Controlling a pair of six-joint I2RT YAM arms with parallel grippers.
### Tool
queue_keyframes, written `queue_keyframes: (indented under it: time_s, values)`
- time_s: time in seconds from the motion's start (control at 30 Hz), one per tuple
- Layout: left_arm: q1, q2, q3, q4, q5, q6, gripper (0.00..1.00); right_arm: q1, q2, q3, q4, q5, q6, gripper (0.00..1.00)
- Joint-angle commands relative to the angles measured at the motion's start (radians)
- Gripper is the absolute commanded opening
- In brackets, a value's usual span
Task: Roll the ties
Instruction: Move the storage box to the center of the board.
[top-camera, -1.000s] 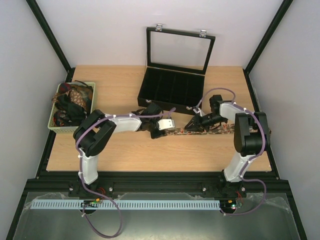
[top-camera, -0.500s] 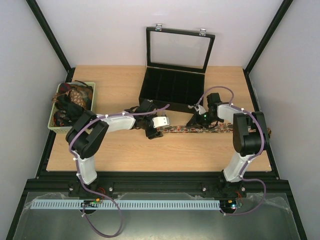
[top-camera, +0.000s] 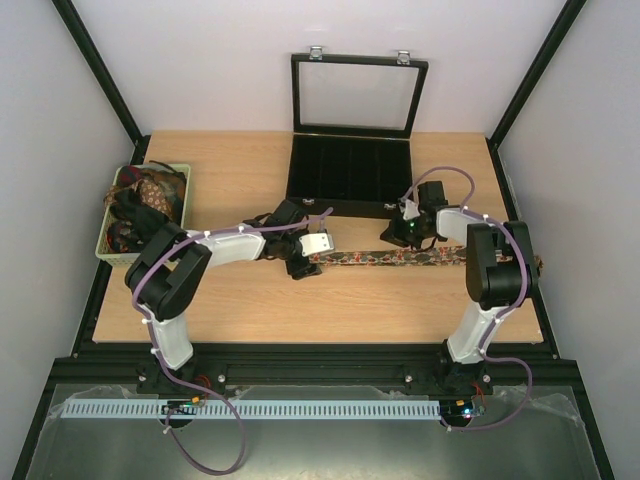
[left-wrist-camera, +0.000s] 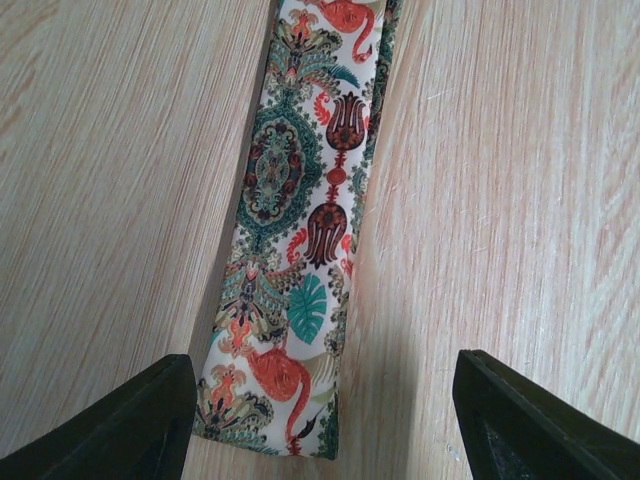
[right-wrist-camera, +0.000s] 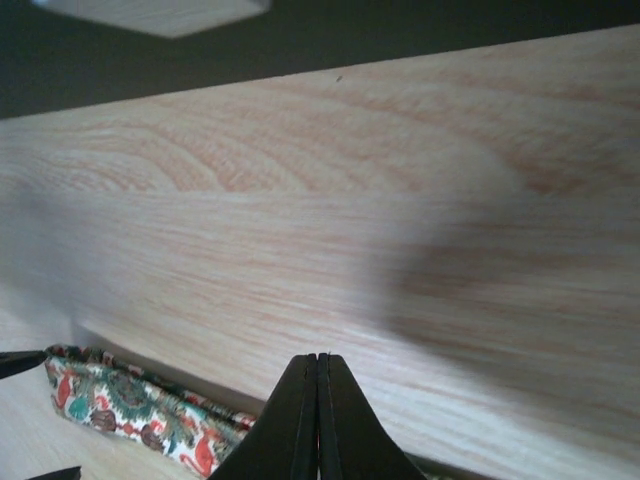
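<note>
One tie (top-camera: 390, 258) with a floral print lies flat in a long strip across the middle of the table. My left gripper (top-camera: 302, 265) hovers over its left end, open. In the left wrist view the tie's end (left-wrist-camera: 290, 300) lies between the two black fingers (left-wrist-camera: 130, 420), closer to the left one and touched by neither. My right gripper (top-camera: 390, 235) is just behind the strip, near the case, and is shut. The right wrist view shows its fingers (right-wrist-camera: 318, 400) pressed together with nothing visible between them, and the tie (right-wrist-camera: 130, 410) at lower left.
A black compartmented case (top-camera: 350, 178) stands behind the tie with its glass lid (top-camera: 358, 95) raised. A green basket (top-camera: 145, 210) heaped with more ties sits at the table's left edge. Bare wood lies in front of the strip.
My left gripper has opened and drawn back to the left end of the tie, which now lies straighter. The right gripper has shut and pulled back toward the case. The case has turned slightly.
</note>
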Motion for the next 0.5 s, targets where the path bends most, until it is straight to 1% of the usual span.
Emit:
queue_keyframes:
  time_s: [0.0, 0.17, 0.3, 0.47]
  values:
    - [0.009, -0.038, -0.023, 0.010, 0.032, -0.015, 0.75, -0.027, 0.018, 0.036, 0.014, 0.032, -0.016, 0.01]
    - [0.009, -0.045, -0.049, 0.048, 0.053, -0.029, 0.78, -0.017, -0.051, 0.003, -0.018, -0.116, -0.029, 0.07]
    - [0.010, -0.025, -0.032, 0.044, 0.061, -0.036, 0.79, 0.027, -0.070, -0.019, -0.062, -0.221, -0.039, 0.11]
    - [0.012, -0.006, 0.005, -0.010, 0.001, -0.011, 0.78, 0.082, -0.059, -0.054, -0.051, -0.284, -0.022, 0.12]
